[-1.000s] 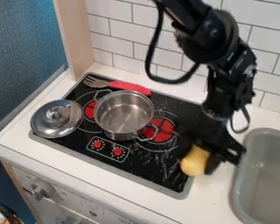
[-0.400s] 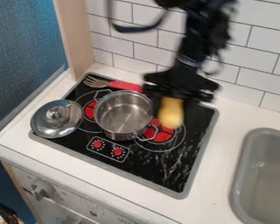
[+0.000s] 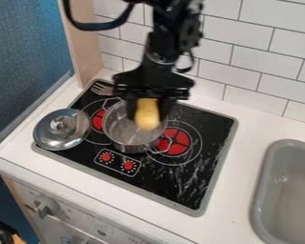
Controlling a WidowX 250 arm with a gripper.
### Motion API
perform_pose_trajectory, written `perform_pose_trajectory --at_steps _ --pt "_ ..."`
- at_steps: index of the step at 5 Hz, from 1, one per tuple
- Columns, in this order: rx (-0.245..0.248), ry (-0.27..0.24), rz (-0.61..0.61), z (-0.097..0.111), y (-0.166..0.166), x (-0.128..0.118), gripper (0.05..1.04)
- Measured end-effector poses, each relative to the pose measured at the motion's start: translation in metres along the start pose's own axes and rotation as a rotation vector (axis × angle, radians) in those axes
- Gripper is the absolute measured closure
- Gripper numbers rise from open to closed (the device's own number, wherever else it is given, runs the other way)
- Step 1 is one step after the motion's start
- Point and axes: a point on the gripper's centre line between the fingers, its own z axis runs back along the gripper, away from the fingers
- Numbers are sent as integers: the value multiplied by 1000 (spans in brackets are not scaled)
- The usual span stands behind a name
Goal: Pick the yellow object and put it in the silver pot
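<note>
Yellow object [image 3: 147, 118] now over silver pot [image 3: 118, 135], long axis pointing down, gripped in hand [image 3: 148, 113]

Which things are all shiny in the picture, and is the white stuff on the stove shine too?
Camera view: bright glints on the lid and inside the pot; camera view: whitish streaks on the stove, maybe glare, maybe smudges, I can't tell.

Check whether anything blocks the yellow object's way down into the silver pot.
Nothing visible does: the yellow object hangs in the gripper, seemingly over the open silver pot, and the lid lies beside the pot.
</note>
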Motion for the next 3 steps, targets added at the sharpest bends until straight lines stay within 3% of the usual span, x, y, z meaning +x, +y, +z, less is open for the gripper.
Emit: perform_pose_trajectory --at_steps 2,3 --pt "-41 -3 64 -38 7 12 466" --pt "-59 -3 -17 -49 2 11 466"
